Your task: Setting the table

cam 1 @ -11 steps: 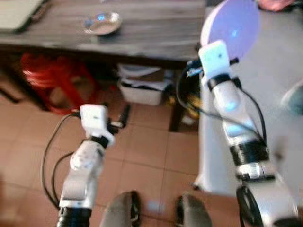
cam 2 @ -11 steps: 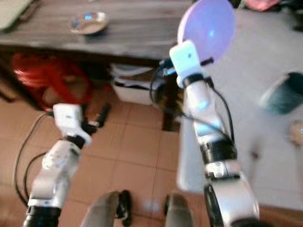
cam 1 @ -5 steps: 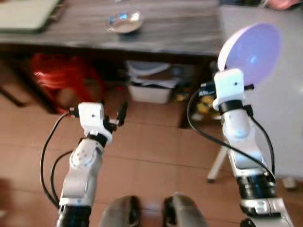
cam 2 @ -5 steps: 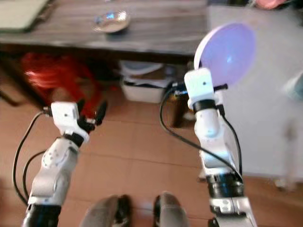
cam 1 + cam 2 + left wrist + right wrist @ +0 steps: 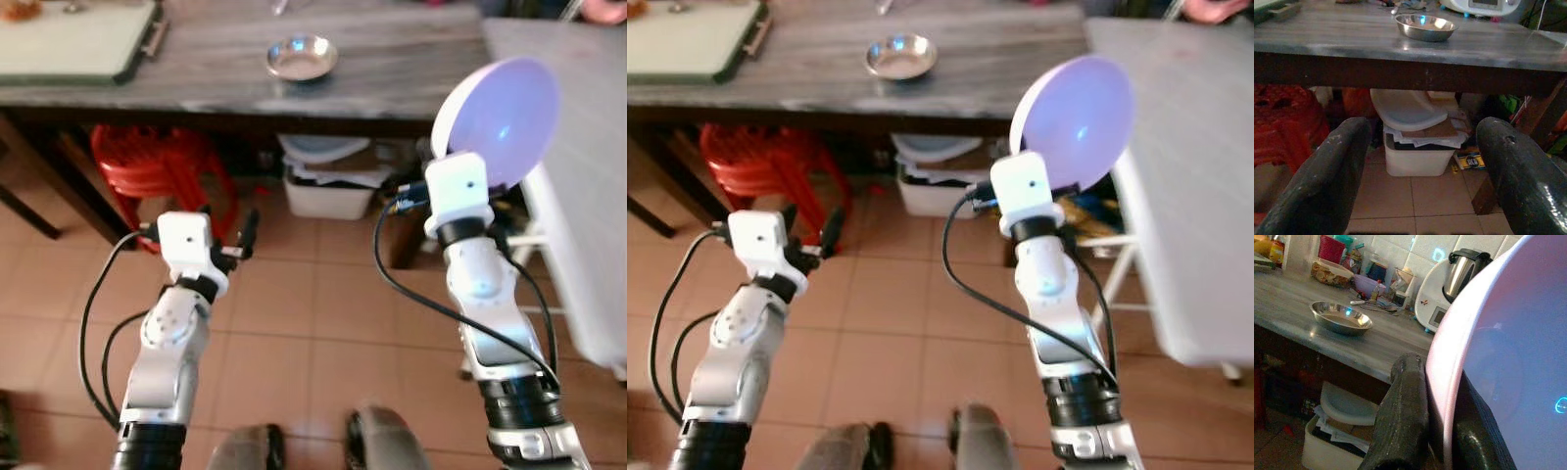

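Right end effector (image 5: 1435,431) is clamped on the rim of one lavender plate (image 5: 498,119), one black finger (image 5: 1403,416) on each face of the rim. The plate stands nearly on edge, raised in front of the robot between the dark counter (image 5: 235,73) and the white table (image 5: 588,176) on the robot's right; its top overlaps the corner where the two meet. Judgement: the edge grip and upright carry suit transport, since the face stays clear of the fingers and the plate can be tipped flat once over a surface; it is not yet set down, so the task is at the carrying stage. Left end effector (image 5: 1420,161) is spread wide and holds nothing; it is held up near counter height over the tiled floor (image 5: 323,323), pointing under the counter, probably kept out of the way as the idle arm. Counts: plates, one. Steel bowls (image 5: 302,57), one, resting on the counter well away from the plate. Green-edged board or tray (image 5: 73,39), one, at the counter's left end. Red stools (image 5: 157,162), one stack under the counter; number in the stack cannot be told. White bins (image 5: 331,191), one, under the counter with a white lid and papers on top. On the far side of the counter the right wrist view shows a white appliance with a steel jug (image 5: 1454,284) and assorted containers, too cluttered to count.
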You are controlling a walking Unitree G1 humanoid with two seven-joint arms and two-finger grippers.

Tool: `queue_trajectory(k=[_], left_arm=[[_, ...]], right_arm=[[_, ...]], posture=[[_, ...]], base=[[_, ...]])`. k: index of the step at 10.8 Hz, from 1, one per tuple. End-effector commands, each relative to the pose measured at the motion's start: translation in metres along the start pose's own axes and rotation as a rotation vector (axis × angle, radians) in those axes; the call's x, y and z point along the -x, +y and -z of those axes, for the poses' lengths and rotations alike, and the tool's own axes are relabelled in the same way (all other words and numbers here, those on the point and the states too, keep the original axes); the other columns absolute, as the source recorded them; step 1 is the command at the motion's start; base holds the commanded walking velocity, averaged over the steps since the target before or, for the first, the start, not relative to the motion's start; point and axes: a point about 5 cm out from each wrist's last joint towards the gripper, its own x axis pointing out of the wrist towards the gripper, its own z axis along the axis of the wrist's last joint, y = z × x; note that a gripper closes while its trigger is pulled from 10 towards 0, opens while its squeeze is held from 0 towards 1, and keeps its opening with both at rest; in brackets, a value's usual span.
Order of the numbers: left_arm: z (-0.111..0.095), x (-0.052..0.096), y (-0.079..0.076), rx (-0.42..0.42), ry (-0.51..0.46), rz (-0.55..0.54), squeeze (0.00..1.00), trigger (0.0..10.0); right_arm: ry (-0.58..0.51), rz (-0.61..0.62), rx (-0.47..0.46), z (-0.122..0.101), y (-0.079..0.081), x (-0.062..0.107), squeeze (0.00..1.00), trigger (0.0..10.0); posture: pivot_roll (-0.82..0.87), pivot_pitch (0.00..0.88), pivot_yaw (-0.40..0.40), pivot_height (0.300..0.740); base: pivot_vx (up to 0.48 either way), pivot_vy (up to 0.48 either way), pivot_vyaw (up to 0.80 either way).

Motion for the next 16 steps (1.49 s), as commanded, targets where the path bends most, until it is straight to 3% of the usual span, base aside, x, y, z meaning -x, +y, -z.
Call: queue_trajectory(k=[1, 2, 3, 4, 5, 6, 13, 16], left_arm=[[0.000, 0.000, -0.004, -0.007, 0.001, 0.016, 0.00, 10.0], [0.001, 0.000, -0.006, -0.010, 0.002, 0.021, 0.00, 10.0], [0.003, -0.001, -0.008, -0.002, 0.005, 0.027, 0.00, 10.0], [0.001, -0.003, -0.010, 0.009, 0.000, 0.028, 0.00, 10.0], [0.000, -0.004, -0.009, 0.012, -0.003, 0.028, 0.00, 10.0], [0.000, -0.004, -0.007, 0.007, -0.006, 0.026, 0.00, 10.0], [-0.001, -0.005, -0.013, 0.016, -0.020, 0.046, 0.00, 10.0], [-0.001, -0.002, -0.002, -0.017, -0.021, -0.031, 0.00, 10.0]], right_arm=[[0.004, 0.019, 0.013, 0.000, -0.005, 0.002, 0.00, 0.0], [0.011, 0.023, -0.002, 0.001, -0.002, 0.002, 0.00, 0.0], [0.020, 0.025, -0.018, 0.002, 0.002, 0.000, 0.00, 0.9], [-0.007, -0.021, -0.012, -0.004, 0.012, -0.001, 0.00, 2.8], [-0.014, -0.049, -0.011, -0.005, 0.017, 0.000, 0.00, 4.9], [-0.023, -0.063, -0.006, -0.007, 0.019, 0.000, 0.00, 10.0], [-0.085, -0.156, -0.001, -0.017, 0.033, 0.001, 0.00, 10.0], [-0.146, -0.254, -0.015, -0.023, 0.038, 0.001, 0.00, 10.0]], posture=[[-0.05, 0.167, 0.048, 0.740], [-0.05, 0.165, 0.049, 0.740], [-0.05, 0.162, 0.050, 0.740], [-0.05, 0.163, 0.056, 0.740], [-0.05, 0.168, 0.061, 0.740], [-0.05, 0.170, 0.064, 0.740], [-0.05, 0.171, 0.072, 0.740], [-0.05, 0.175, 0.071, 0.740]], base=[[0.480, 0.000, 0.00], [0.480, 0.000, 0.00], [0.480, 0.000, 0.00], [0.480, 0.000, 0.00], [0.446, 0.000, 0.00], [0.446, 0.000, 0.00], [0.461, 0.000, 0.00], [0.136, 0.000, 0.00]])
